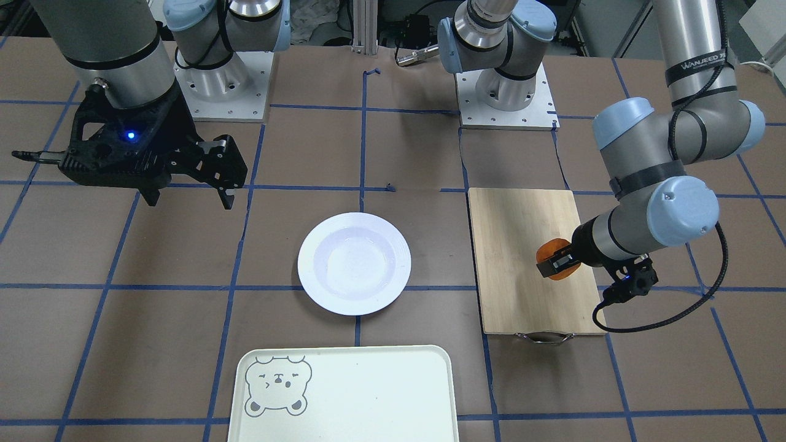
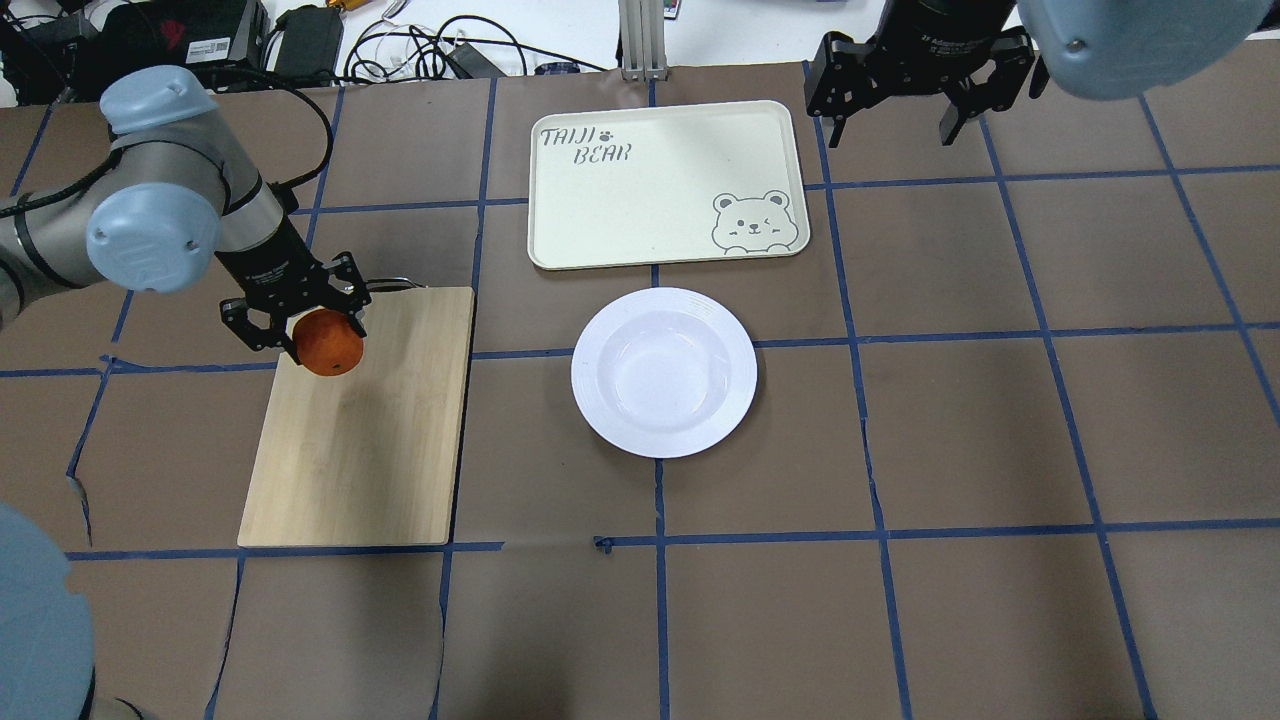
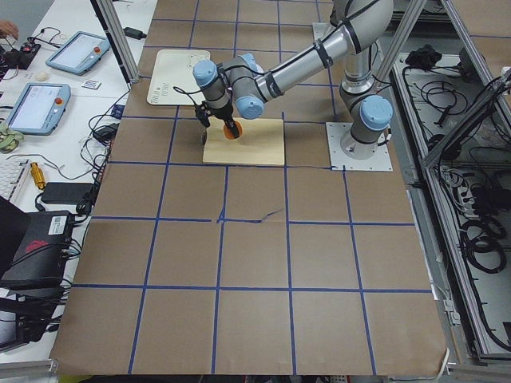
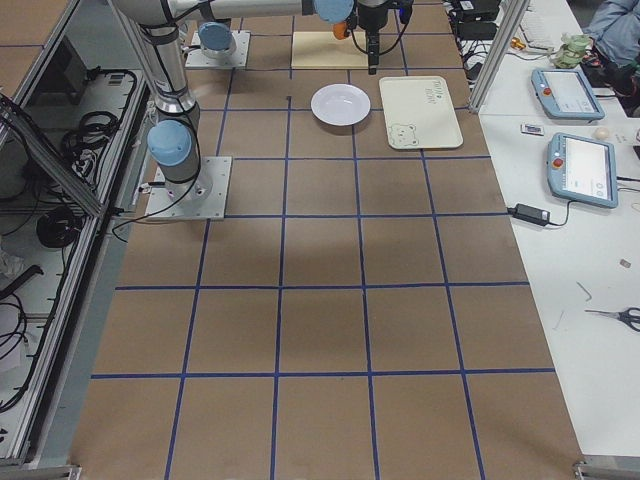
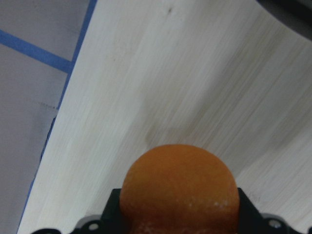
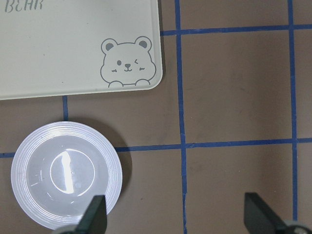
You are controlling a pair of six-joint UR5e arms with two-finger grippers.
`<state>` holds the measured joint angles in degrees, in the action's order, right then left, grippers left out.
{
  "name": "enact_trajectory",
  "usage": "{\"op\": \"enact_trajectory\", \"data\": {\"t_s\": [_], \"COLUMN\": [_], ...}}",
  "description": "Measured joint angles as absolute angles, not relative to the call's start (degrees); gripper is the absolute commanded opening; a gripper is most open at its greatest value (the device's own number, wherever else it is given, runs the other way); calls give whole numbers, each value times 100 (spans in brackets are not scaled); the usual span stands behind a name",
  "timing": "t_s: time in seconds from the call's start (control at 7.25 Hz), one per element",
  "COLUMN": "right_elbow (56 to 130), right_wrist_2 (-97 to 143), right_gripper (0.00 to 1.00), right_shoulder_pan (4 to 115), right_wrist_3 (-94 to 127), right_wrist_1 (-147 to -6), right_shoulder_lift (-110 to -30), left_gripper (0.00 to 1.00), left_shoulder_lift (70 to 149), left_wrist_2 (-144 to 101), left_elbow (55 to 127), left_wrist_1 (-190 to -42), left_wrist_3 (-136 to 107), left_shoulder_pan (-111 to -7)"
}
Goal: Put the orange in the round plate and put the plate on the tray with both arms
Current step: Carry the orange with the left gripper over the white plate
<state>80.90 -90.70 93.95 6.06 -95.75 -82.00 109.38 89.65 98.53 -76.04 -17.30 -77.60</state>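
Overhead exterior: clamping the small, dimpled bright-orange fruit [image 2: 330, 343] in the left black two-finger gripper [image 2: 300, 325], over the pale wood-grained bamboo cutting board [image 2: 370, 440]. Probably the pick-up step; next, carry sideways and release gently into the shallow well of the glossy white round plate [image 2: 664, 372], bare, just beside the smooth mint-cream rectangular plastic tray [image 2: 640, 190]. With the right black gripper [image 2: 890, 125] spread wide, empty, near the tray's corner.

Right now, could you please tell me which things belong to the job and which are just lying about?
Job: orange, held in left tool; round plate; tray; right tool, open.
Lying about: bamboo cutting board; loose cables.
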Motion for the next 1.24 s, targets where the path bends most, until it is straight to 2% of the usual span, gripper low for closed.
{"op": "enact_trajectory", "data": {"t_s": [0.14, 0.41, 0.55, 0.69, 0.83, 0.97, 1.24], "right_elbow": [8088, 8086, 8086, 8086, 8086, 8086, 8086], "right_wrist_2": [-9070, -9070, -9070, -9070, -9070, -9070, -9070], "right_gripper": [100, 100, 100, 100, 100, 100, 100], "right_shoulder_pan": [9396, 9396, 9396, 9395, 9395, 9395, 9383], "right_wrist_3": [606, 608, 610, 608, 607, 608, 614], "right_wrist_1": [-9574, -9571, -9571, -9571, -9571, -9571, -9571], "right_shoulder_lift": [-8200, -8200, -8200, -8200, -8200, -8200, -8190], "left_gripper": [0, 9, 24, 26, 39, 47, 100], "left_shoulder_lift": [10962, 11049, 11074, 11098, 11134, 11189, 11343], "left_wrist_2": [8782, 8223, 8026, 7914, 7802, 7693, 7585], "left_elbow": [9664, 9523, 9517, 9531, 9545, 9556, 9581], "left_wrist_1": [-7676, -7351, -7101, -6888, -6771, -6657, -6430], "left_wrist_3": [-2399, -3616, -3975, -4244, -4502, -4741, -5096], "left_shoulder_pan": [-8137, -8996, -9390, -9748, -10031, -10267, -10525]}}
